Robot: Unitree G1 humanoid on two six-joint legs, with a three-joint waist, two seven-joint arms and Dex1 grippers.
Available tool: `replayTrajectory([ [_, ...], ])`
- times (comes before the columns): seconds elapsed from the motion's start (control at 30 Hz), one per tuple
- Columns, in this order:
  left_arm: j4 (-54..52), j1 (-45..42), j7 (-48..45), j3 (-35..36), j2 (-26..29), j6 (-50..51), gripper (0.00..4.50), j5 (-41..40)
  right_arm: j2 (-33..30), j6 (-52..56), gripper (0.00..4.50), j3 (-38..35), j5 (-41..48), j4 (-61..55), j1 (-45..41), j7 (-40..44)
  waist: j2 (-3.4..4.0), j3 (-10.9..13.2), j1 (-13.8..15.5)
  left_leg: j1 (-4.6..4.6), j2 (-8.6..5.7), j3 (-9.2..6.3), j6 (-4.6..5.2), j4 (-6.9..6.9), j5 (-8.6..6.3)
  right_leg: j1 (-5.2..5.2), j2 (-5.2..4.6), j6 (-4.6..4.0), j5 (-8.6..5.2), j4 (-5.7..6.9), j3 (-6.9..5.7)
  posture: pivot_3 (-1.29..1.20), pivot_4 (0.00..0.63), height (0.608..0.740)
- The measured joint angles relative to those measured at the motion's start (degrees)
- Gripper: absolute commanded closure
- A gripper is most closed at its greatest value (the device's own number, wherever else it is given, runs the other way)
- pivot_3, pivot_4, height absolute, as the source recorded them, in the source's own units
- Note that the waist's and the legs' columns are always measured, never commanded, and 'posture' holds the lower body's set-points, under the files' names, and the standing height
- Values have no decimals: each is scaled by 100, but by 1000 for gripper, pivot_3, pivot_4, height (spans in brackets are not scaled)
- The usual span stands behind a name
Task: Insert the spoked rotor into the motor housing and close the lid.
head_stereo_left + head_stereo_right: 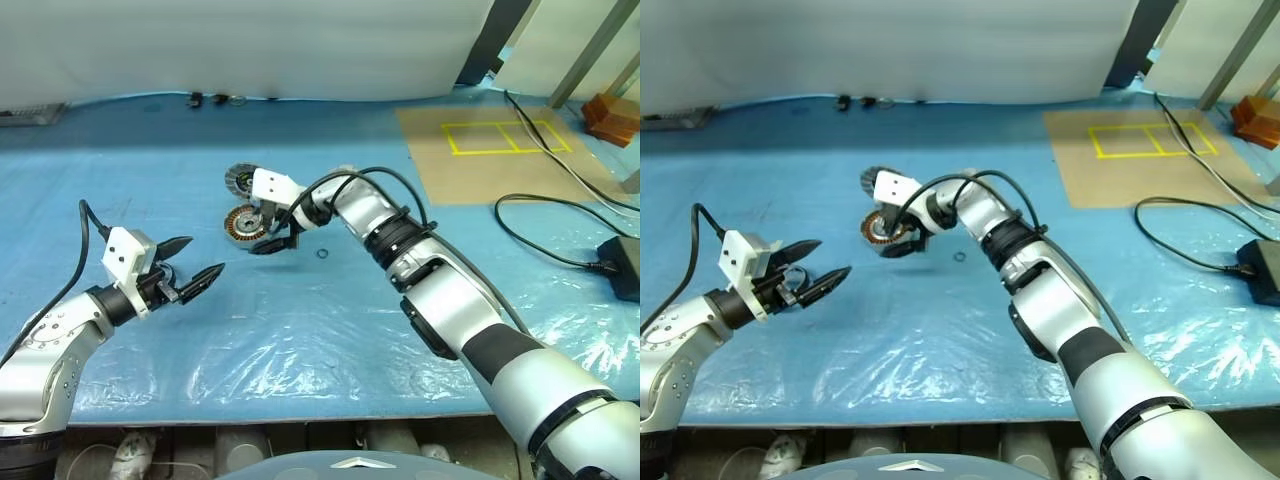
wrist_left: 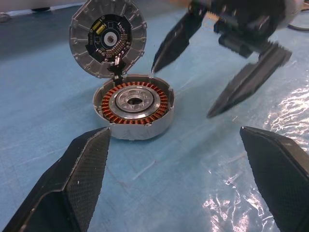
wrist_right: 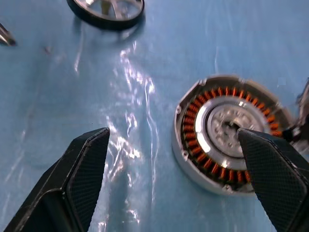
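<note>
The motor housing (image 2: 133,105) is left uncovered, its lid (image 2: 108,37) tipped up. Both pincers, left gripper (image 1: 187,266) and right gripper (image 1: 274,238), are spread wide, nothing grasped.

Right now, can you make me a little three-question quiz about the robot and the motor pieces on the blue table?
1. True or false: the motor housing already has the spoked rotor inside it.
2. Which gripper hovers close by the housing? A) left gripper B) right gripper
3. Fill in: the lid stands propped at the housing's rim, not ____ over it.

Key
1. False: the copper windings lie bare, and the rotor rests apart on the blue sheet.
2. B
3. closed
</note>
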Motion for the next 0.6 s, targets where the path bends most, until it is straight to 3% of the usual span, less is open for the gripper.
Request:
replayTrajectory([
  [0.17, -26, 55, 51, 14, -3, 0, 0, 0, 336, -355, 53, -78, -290, 886, -370, -546, 5, 3, -6, -4, 3, 0, 3, -2, 2, -4, 1, -5, -3, -1, -3, 0, 150, 740],
  [0.6, -383, 426, 313, 74, -155, 1, 0, -25, 828, -729, 53, -294, -689, 1471, -747, -997, 10, 6, 4, -5, 10, 0, -13, -1, -8, -4, 1, -12, -7, 0, -15, 0, 150, 740],
])
